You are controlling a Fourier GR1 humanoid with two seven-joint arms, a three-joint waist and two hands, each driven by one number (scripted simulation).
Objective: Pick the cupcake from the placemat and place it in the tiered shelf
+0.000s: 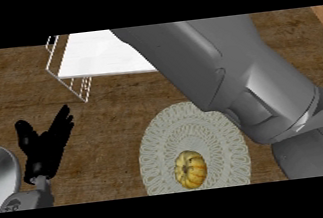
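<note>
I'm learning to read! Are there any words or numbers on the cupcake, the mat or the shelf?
None: no words, numbers or signs can be read anywhere.
The yellow ridged cupcake, the round pale lacy placemat, the white wire tiered shelf and the brown wooden counter are all bare.

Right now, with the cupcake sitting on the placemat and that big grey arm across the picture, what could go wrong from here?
1. The large grey right forearm reaches over the white wire tiered shelf and hides much of it, so a swing might knock the shelf.
2. The right hand is out of view, so its position can't be checked.
3. The golden ridged cupcake sits on the round lacy cream placemat; a dragging grasp could shift the mat.
The black left hand rests open at the left.
</note>
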